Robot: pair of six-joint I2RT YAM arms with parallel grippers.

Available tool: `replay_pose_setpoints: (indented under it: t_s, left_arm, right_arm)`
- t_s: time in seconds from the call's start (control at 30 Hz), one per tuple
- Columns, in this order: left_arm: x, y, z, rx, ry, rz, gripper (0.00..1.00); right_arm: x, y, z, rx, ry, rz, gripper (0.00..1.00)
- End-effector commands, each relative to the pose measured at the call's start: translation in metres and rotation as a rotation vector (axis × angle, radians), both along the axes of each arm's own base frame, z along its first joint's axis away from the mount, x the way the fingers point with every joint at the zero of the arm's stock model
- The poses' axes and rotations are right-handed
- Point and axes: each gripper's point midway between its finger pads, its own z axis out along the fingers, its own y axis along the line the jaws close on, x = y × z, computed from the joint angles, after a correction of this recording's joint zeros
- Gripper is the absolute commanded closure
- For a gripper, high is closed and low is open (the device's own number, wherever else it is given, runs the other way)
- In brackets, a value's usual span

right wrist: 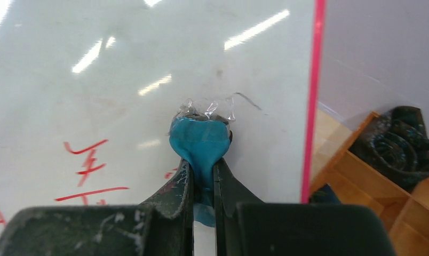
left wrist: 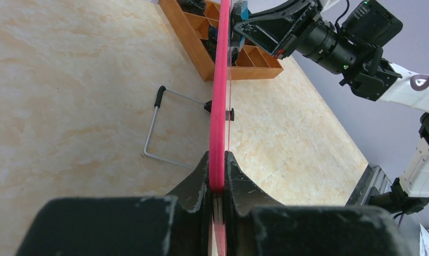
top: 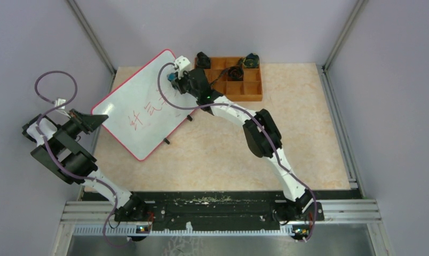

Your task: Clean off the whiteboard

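The whiteboard (top: pixel 143 109), white with a thin red rim and red handwriting, stands tilted up off the table at the back left. My left gripper (left wrist: pixel 217 178) is shut on its red rim (left wrist: pixel 219 106) at the board's left corner, seen edge-on in the left wrist view. My right gripper (right wrist: pixel 203 173) is shut on a teal cloth-like wiper (right wrist: pixel 199 141), whose bunched end presses on the white face (right wrist: pixel 121 64) near the board's right rim. Red strokes (right wrist: pixel 89 165) lie to the left of the wiper. In the top view the right gripper (top: pixel 175 80) is over the board's upper right part.
A brown compartmented wooden tray (top: pixel 249 96) holding dark objects sits just right of the board at the back. The board's wire stand (left wrist: pixel 164 128) rests on the beige tabletop beneath it. Grey walls and metal rails enclose the table.
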Motion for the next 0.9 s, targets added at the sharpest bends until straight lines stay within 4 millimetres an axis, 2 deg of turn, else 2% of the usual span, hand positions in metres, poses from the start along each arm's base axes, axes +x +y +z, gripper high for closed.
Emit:
replay_pose_setpoints:
  t_s: [0.0,0.1,0.2,0.3,0.5,0.67,0.87]
  left_arm:
    - [-0.001,0.018,-0.023,0.188,-0.044,-0.009,1.00]
    - [-0.001,0.018,-0.023,0.189,-0.044,-0.010,1.00]
    - [-0.001,0.018,-0.024,0.188,-0.043,-0.010,1.00]
    - [-0.001,0.018,-0.024,0.185,-0.042,-0.010,1.00]
    - [-0.001,0.019,-0.026,0.185,-0.041,-0.010,1.00]
    - [-0.001,0.019,-0.027,0.181,-0.040,-0.010,1.00]
    - [-0.002,0.017,-0.028,0.187,-0.035,-0.014,1.00]
  right_arm:
    - [-0.064,0.055,0.010,0.022,0.007,0.189,1.00]
    - [-0.070,0.058,0.013,0.025,0.005,0.200,1.00]
    - [-0.062,0.050,0.010,0.011,-0.003,0.157,1.00]
    - [-0.045,0.033,0.002,0.017,0.023,0.118,1.00]
    - [-0.008,-0.012,-0.012,0.034,0.065,0.026,1.00]
    - [0.006,-0.036,-0.020,0.032,0.077,-0.023,1.00]
    - [0.024,-0.059,-0.020,0.063,0.091,-0.072,1.00]
